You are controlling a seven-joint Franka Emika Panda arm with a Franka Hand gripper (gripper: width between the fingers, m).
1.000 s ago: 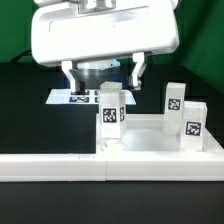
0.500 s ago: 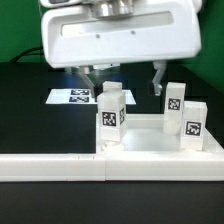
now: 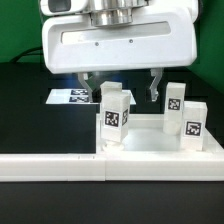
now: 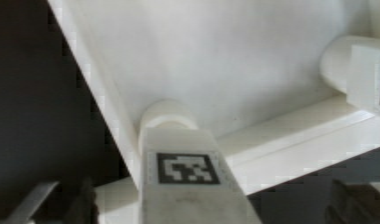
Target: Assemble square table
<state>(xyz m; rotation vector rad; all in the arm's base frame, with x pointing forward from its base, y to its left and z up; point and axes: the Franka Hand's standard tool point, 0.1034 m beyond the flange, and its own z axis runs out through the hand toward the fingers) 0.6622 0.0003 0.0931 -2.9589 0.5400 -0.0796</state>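
Note:
The square table top (image 3: 150,142) lies flat against the long white fence. Four white legs stand on it: two on the left, one behind the other, and two on the exterior view's right (image 3: 175,100) (image 3: 193,124). My gripper (image 3: 122,88) is open and empty. It hangs over the front left leg, one finger on each side of the leg's top without touching it. In the wrist view this leg (image 4: 187,160) rises between the dark fingertips (image 4: 34,202) of the gripper (image 4: 201,208), with the table top's rim (image 4: 285,125) beside it and another leg (image 4: 357,70) further off.
The long white fence (image 3: 110,166) runs across the front. The marker board (image 3: 70,97) lies flat on the black table behind the table top, on the exterior view's left. A green wall closes the back.
My gripper has moved to the exterior view's right, then come down a little, so its open fingers now straddle the top of the front left leg. That leg has shifted and its top has leaned to the exterior view's right; the other parts have not moved.

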